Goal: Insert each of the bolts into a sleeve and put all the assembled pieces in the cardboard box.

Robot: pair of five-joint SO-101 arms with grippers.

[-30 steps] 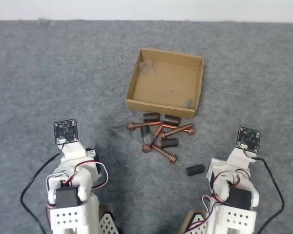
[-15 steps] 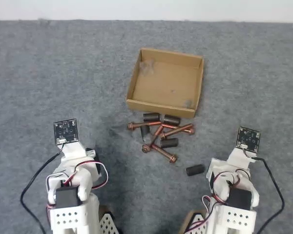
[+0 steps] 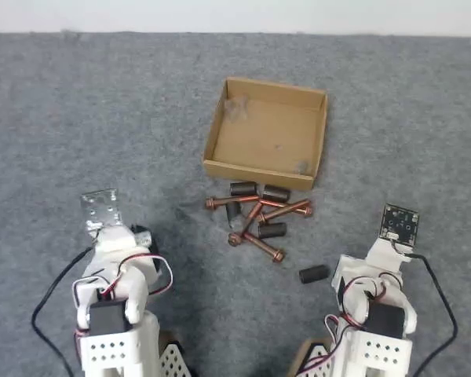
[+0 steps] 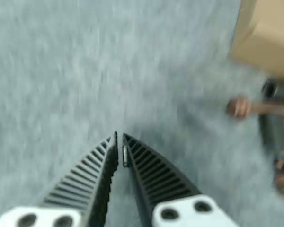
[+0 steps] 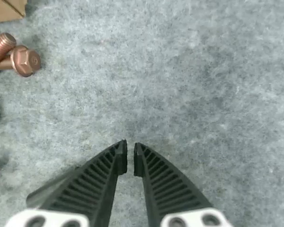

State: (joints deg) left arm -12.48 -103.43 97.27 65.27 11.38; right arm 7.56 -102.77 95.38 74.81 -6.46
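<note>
Both left gripper (image 4: 119,139) and right gripper (image 5: 130,151) nearly closed, empty.
Overhead, bolts (image 3: 261,246) are seen heaped at the cardboard box's (image 3: 255,174) 6 o'clock, one sleeve (image 3: 315,274) apart.

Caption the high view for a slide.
Loose copper bolts and black sleeves piled before the cardboard box.

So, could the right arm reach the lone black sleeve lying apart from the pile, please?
Probably yes: the lone sleeve lies on bare carpet close beside the right arm, nothing touching it. The right end effector is shut, so it must open first.
</note>
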